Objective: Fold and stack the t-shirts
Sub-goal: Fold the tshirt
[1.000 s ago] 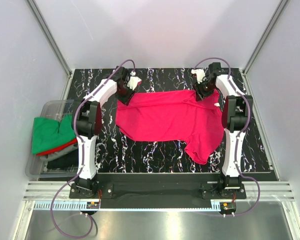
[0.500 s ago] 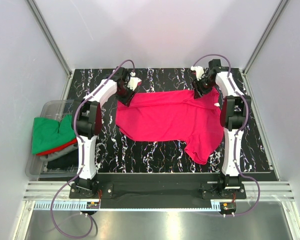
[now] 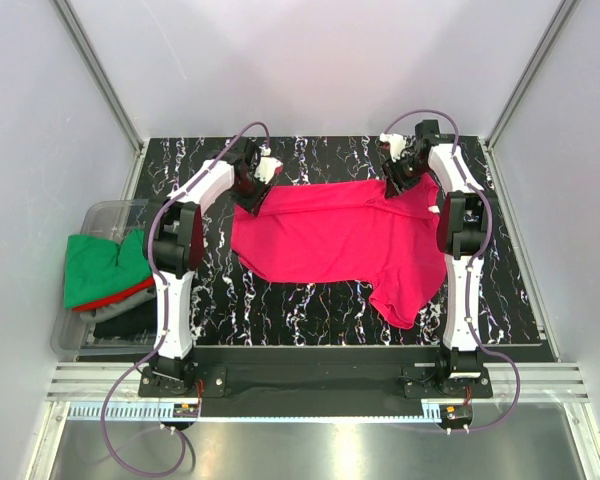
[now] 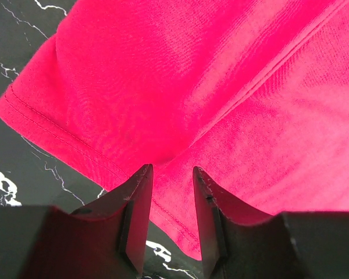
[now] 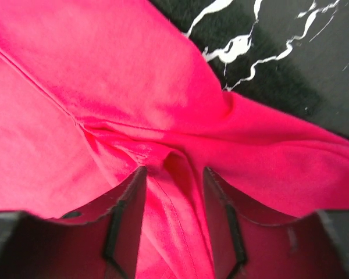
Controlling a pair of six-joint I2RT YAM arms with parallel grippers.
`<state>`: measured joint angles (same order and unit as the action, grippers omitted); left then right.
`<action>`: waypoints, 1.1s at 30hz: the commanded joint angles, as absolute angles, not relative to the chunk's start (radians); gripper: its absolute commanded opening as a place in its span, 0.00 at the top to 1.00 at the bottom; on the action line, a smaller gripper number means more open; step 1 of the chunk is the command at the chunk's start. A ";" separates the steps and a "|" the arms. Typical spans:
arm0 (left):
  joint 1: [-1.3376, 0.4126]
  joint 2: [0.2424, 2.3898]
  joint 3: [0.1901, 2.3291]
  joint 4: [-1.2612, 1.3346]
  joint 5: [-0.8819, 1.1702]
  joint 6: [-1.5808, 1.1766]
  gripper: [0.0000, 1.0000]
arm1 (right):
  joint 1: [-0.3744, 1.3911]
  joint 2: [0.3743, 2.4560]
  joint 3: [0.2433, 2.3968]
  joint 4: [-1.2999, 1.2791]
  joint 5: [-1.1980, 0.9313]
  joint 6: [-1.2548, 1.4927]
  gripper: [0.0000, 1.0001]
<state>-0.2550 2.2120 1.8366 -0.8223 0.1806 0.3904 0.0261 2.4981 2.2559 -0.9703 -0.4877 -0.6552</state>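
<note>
The crimson t-shirt (image 3: 330, 235) lies spread on the black marbled table (image 3: 310, 310), with one sleeve hanging toward the near right. My left gripper (image 3: 251, 190) is at its far left corner. In the left wrist view the left gripper (image 4: 173, 171) is open, its jaws straddling the hem of the shirt (image 4: 221, 87). My right gripper (image 3: 396, 184) is at the far right corner. In the right wrist view the right gripper (image 5: 174, 171) is open around a raised fold of the shirt (image 5: 104, 75). The green shirt (image 3: 95, 265), the red one (image 3: 123, 293) and the dark one (image 3: 120, 322) lie stacked at the left.
A clear plastic bin (image 3: 72, 340) at the table's left edge holds the stacked shirts. White walls close in the far side and both sides. The arm bases stand at the near edge.
My right gripper has shifted a little toward the far left over the shirt's corner. The left gripper and the shirt have barely moved.
</note>
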 commanded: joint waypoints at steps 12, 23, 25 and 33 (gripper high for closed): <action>-0.253 2.171 1.828 -0.811 0.184 0.385 0.62 | 0.057 2.507 2.296 -0.980 -0.543 -0.637 0.68; -0.252 2.166 1.825 -0.810 0.190 0.385 0.62 | 0.063 2.455 2.253 -0.980 -0.509 -0.646 0.95; -0.252 2.164 1.825 -0.810 0.193 0.385 0.62 | 0.069 2.431 2.221 -0.979 -0.505 -0.646 0.96; -0.252 2.163 1.822 -0.808 0.210 0.387 0.63 | 0.112 2.286 2.092 -0.974 -0.492 -0.644 0.97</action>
